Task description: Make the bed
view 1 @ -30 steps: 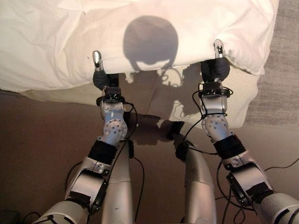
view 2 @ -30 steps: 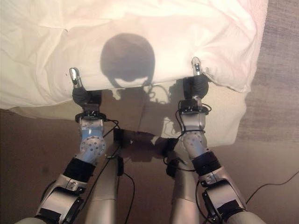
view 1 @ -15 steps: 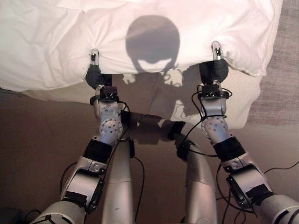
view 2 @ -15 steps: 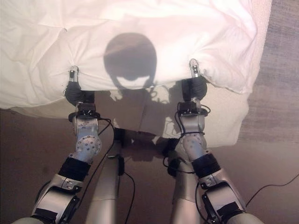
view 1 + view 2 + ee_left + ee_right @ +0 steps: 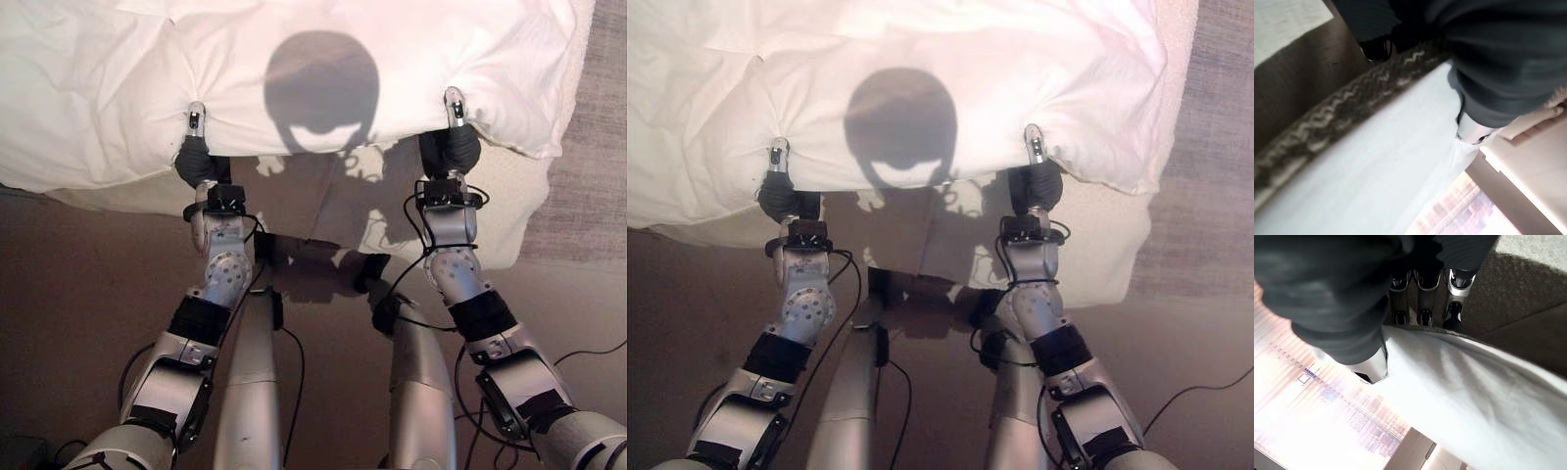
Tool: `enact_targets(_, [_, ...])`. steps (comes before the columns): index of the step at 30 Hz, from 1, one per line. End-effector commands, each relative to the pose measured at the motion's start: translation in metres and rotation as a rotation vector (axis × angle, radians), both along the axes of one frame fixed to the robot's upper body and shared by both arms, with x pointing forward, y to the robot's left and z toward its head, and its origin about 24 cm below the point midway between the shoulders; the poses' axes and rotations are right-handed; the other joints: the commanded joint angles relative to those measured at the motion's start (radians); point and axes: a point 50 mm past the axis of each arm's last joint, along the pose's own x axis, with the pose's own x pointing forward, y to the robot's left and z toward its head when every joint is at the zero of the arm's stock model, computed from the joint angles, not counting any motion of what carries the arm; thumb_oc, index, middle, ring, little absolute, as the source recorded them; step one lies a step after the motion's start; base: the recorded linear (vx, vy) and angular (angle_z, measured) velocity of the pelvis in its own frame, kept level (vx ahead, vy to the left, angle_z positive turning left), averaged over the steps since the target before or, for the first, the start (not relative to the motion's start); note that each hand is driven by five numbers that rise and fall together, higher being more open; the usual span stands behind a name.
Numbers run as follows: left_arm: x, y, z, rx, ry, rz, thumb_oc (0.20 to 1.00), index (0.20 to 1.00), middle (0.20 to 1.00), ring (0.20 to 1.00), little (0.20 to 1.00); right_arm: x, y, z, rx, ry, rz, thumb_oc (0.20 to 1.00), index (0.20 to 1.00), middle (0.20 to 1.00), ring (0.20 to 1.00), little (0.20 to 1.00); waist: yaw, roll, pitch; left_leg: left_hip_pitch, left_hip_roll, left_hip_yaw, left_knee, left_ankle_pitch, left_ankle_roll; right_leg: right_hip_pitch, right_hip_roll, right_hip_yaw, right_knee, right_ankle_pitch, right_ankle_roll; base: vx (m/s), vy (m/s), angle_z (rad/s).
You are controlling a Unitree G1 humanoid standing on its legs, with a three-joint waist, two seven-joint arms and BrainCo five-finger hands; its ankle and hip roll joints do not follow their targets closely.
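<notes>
White cotton duvet [image 5: 323, 69], puffy and softly creased, lying across the bed with its near hem held up short of the mattress edge [image 5: 392, 211]. Surface rumpled toward the left; one corner on the right lies just within the mattress edge.

Left hand [image 5: 196, 157]: thumb on top of the hem, fingers tucked beneath, pinching the duvet edge. In the left wrist view the cloth is drawn into a small pucker where the left hand meets it.

Right hand [image 5: 1036, 181]: same hold, thumb over and fingers under, clamped on the hem nearer the right corner. The right wrist view shows its fingers [image 5: 1422, 298] curled below the fabric and its thumb pressing from above.

Placement: the hands grip well apart along one edge, judged so the cover can be pulled evenly and straight rather than skewed. Small radiating folds mark each grip point; the stretch between them runs fairly taut and level.

Condition: cover spread over most of the bed, not yet smoothed; wrinkles remain, chiefly on the left side.
</notes>
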Motion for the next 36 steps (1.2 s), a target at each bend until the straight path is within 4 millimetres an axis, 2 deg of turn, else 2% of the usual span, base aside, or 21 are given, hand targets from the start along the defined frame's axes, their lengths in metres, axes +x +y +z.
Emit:
enact_targets(1, [-0.033, 0.082, 0.014, -0.072, -0.143, 0.307, 0.2, 0.2, 0.2, 0.2, 0.2, -0.031, -0.075, 0.011, 0.055, -0.131, -0.266, 0.2, 0.2, 0.2, 0.2, 0.2, -0.021, 0.048, -0.083, 0.048, -0.074, 0.033, 0.056, -0.153, 0.073, 0.042, -0.041, 0.122, -0.152, 0.216, 0.181, -0.02, 0.22, 0.06])
enact_targets(3, [-0.04, 0.087, 0.013, -0.061, -0.16, 0.321, 0.2, 0.2, 0.2, 0.2, 0.2, -0.034, -0.077, 0.008, 0.038, -0.125, -0.27, 0.2, 0.2, 0.2, 0.2, 0.2, -0.024, 0.059, -0.076, 0.086, -0.097, 0.057, 0.053, -0.16, 0.089, 0.054, -0.059, 0.152, -0.147, 0.27, 0.192, -0.03, 0.259, 0.05])
enact_targets(4, [-0.043, 0.091, 0.013, -0.056, -0.165, 0.334, 0.2, 0.2, 0.2, 0.2, 0.2, -0.035, -0.077, 0.004, 0.03, -0.118, -0.268, 0.2, 0.2, 0.2, 0.2, 0.2, -0.017, 0.062, -0.072, 0.099, -0.099, 0.068, 0.056, -0.161, 0.1, 0.046, -0.056, 0.146, -0.096, 0.256, 0.19, -0.08, 0.395, 0.0])
enact_targets(6, [-0.054, 0.098, 0.016, -0.034, -0.197, 0.359, 0.2, 0.2, 0.2, 0.2, 0.2, -0.039, -0.078, -0.003, 0.029, -0.105, -0.266, 0.2, 0.2, 0.2, 0.2, 0.2, 0.007, 0.063, -0.06, 0.112, -0.106, 0.114, 0.08, -0.167, 0.132, 0.057, -0.041, 0.075, 0.099, 0.202, 0.185, -0.15, 0.372, -0.31])
enact_targets(8, [-0.057, 0.1, 0.012, -0.034, -0.193, 0.358, 0.2, 0.2, 0.2, 0.2, 0.2, -0.038, -0.079, -0.012, 0.042, -0.08, -0.255, 0.2, 0.2, 0.2, 0.2, 0.2, 0.012, 0.058, -0.061, 0.103, -0.117, 0.155, 0.078, -0.15, 0.154, 0.07, 0.008, 0.002, 0.196, 0.143, 0.179, -0.12, 0.227, -0.47])
enact_targets(10, [-0.06, 0.103, 0.008, -0.032, -0.189, 0.362, 0.2, 0.2, 0.2, 0.2, 0.2, -0.037, -0.075, -0.021, 0.045, -0.053, -0.232, 0.2, 0.2, 0.2, 0.2, 0.2, 0.036, 0.051, -0.075, 0.117, -0.115, 0.188, 0.037, -0.132, 0.163, 0.096, 0.037, -0.07, 0.222, 0.032, 0.146, -0.03, 0.157, -0.14])
enact_targets(12, [-0.063, 0.106, 0.004, -0.032, -0.181, 0.365, 0.2, 0.2, 0.2, 0.2, 0.2, -0.035, -0.069, -0.025, 0.031, -0.039, -0.207, 0.2, 0.2, 0.2, 0.2, 0.2, 0.078, 0.039, -0.084, 0.127, -0.104, 0.219, -0.014, -0.094, 0.147, 0.174, 0.071, -0.123, 0.155, -0.08, 0.084, -0.1, 0.075, -0.13])
enact_targets(14, [-0.065, 0.109, -0.001, -0.032, -0.169, 0.373, 0.2, 0.2, 0.2, 0.2, 0.2, -0.034, -0.067, -0.023, 0.018, -0.044, -0.194, 0.2, 0.2, 0.2, 0.2, 0.2, 0.102, 0.034, -0.081, 0.144, -0.088, 0.216, -0.071, -0.044, 0.11, 0.218, 0.145, -0.126, 0.023, -0.139, 0.013, -0.15, -0.06, -0.58])
enact_targets(15, [-0.067, 0.111, -0.004, -0.037, -0.16, 0.379, 0.2, 0.2, 0.2, 0.2, 0.2, -0.033, -0.066, -0.02, 0.013, -0.055, -0.189, 0.2, 0.2, 0.2, 0.2, 0.2, 0.113, 0.045, -0.077, 0.157, -0.072, 0.211, -0.101, -0.016, 0.089, 0.216, 0.18, -0.124, -0.002, -0.133, -0.002, -0.13, -0.046, -0.7])
enact_targets(20, [-0.067, 0.11, -0.019, -0.049, -0.096, 0.388, 0.2, 0.2, 0.2, 0.2, 0.2, -0.034, -0.072, -0.02, -0.045, -0.042, -0.213, 0.2, 0.2, 0.2, 0.2, 0.2, 0.097, 0.08, -0.086, 0.157, -0.053, 0.208, -0.052, -0.007, 0.059, 0.228, 0.199, -0.112, -0.044, -0.139, -0.038, -0.08, 0.014, -0.28])
enact_targets(21, [-0.072, 0.113, -0.025, -0.022, -0.078, 0.409, 0.2, 0.2, 0.2, 0.2, 0.2, -0.033, -0.072, -0.019, -0.064, -0.046, -0.212, 0.2, 0.2, 0.2, 0.2, 0.2, 0.112, 0.081, -0.077, 0.138, -0.09, 0.097, 0.076, -0.07, 0.064, 0.208, 0.179, -0.084, -0.022, -0.123, -0.038, -0.12, 0.141, 0.12])
enact_targets(22, [-0.073, 0.115, -0.025, -0.024, -0.074, 0.42, 0.2, 0.2, 0.2, 0.2, 0.2, -0.033, -0.072, -0.019, -0.063, -0.044, -0.213, 0.2, 0.2, 0.2, 0.2, 0.2, 0.111, 0.073, -0.067, 0.121, -0.101, 0.055, 0.158, -0.112, 0.061, 0.206, 0.157, -0.066, -0.017, -0.107, -0.031, -0.15, 0.176, -0.15])
enact_targets(24, [-0.077, 0.121, -0.021, -0.015, -0.087, 0.447, 0.2, 0.2, 0.2, 0.2, 0.2, -0.035, -0.076, -0.022, -0.061, -0.034, -0.227, 0.2, 0.2, 0.2, 0.2, 0.2, 0.09, 0.063, -0.053, 0.121, -0.014, 0.006, 0.235, -0.149, 0.065, 0.2, 0.106, -0.04, 0.011, -0.089, -0.017, -0.06, 0.206, -0.3])
enact_targets(27, [-0.082, 0.123, -0.01, 0.042, -0.114, 0.464, 0.2, 0.2, 0.2, 0.2, 0.2, -0.034, -0.076, -0.028, -0.049, 0.005, -0.224, 0.2, 0.2, 0.2, 0.2, 0.2, 0.088, 0.058, -0.024, 0.262, 0.093, -0.13, 0.06, -0.094, 0.035, 0.249, 0.033, 0.04, 0.022, -0.064, 0.032, -0.02, 0.45, -0.02])
enact_targets(28, [-0.081, 0.12, -0.003, 0.053, -0.136, 0.451, 0.2, 0.2, 0.2, 0.2, 0.2, -0.038, -0.083, -0.035, -0.05, 0.036, -0.251, 0.2, 0.2, 0.2, 0.2, 0.2, 0.058, 0.065, -0.023, 0.278, 0.194, -0.114, -0.03, -0.035, 0.017, 0.254, -0.027, 0.072, 0.042, -0.047, 0.053, -0.02, 0.463, 0.0])
enact_targets(29, [-0.081, 0.119, -0.004, 0.052, -0.134, 0.45, 0.2, 0.2, 0.2, 0.2, 0.2, -0.039, -0.083, -0.035, -0.051, 0.038, -0.253, 0.2, 0.2, 0.2, 0.2, 0.2, 0.057, 0.064, -0.023, 0.289, 0.192, -0.111, -0.045, -0.026, 0.016, 0.256, -0.03, 0.074, 0.043, -0.047, 0.054, -0.07, 0.716, 0.26])
enact_targets(30, [-0.075, 0.11, 0.002, 0.07, -0.155, 0.405, 0.2, 0.2, 0.2, 0.2, 0.2, -0.043, -0.088, -0.041, -0.036, 0.062, -0.284, 0.2, 0.2, 0.2, 0.2, 0.2, 0.028, 0.083, -0.023, 0.35, 0.215, -0.062, -0.121, -0.028, -0.011, 0.266, -0.082, 0.083, 0.022, -0.009, 0.08, -0.05, 0.379, 0.41])
enact_targets(33, [-0.073, 0.106, 0.002, 0.08, -0.156, 0.387, 0.2, 0.2, 0.2, 0.2, 0.2, -0.049, -0.094, -0.038, -0.025, 0.046, -0.316, 0.2, 0.2, 0.2, 0.2, 0.2, 0.022, 0.087, -0.023, 0.33, 0.182, -0.055, -0.109, -0.033, -0.019, 0.281, -0.115, 0.088, -0.016, 0.035, 0.095, -0.06, 0.437, 0.8])
enact_targets(34, [-0.069, 0.092, 0.001, 0.138, -0.144, 0.343, 0.2, 0.2, 0.2, 0.2, 0.2, -0.057, -0.105, -0.038, -0.013, 0.043, -0.389, 0.2, 0.2, 0.2, 0.2, 0.2, -0.011, 0.112, -0.024, 0.259, 0.068, -0.044, 0.024, -0.11, -0.02, 0.307, -0.201, 0.125, -0.111, 0.13, 0.12, -0.03, 0.493, 0.47])
enact_targets(35, [-0.069, 0.092, 0.001, 0.139, -0.143, 0.342, 0.2, 0.2, 0.2, 0.2, 0.2, -0.058, -0.105, -0.038, -0.014, 0.045, -0.391, 0.2, 0.2, 0.2, 0.2, 0.2, -0.012, 0.111, -0.024, 0.257, 0.063, -0.044, 0.031, -0.114, -0.017, 0.31, -0.205, 0.123, -0.115, 0.135, 0.124, -0.01, 0.627, 0.73])
enact_targets(36, [-0.07, 0.091, -0.001, 0.161, -0.138, 0.343, 0.2, 0.2, 0.2, 0.2, 0.2, -0.062, -0.108, -0.039, -0.003, 0.041, -0.409, 0.2, 0.2, 0.2, 0.2, 0.2, -0.02, 0.118, -0.024, 0.247, 0.03, -0.031, 0.059, -0.14, -0.01, 0.333, -0.24, 0.122, -0.154, 0.189, 0.144, 0.03, 0.596, 1.14])
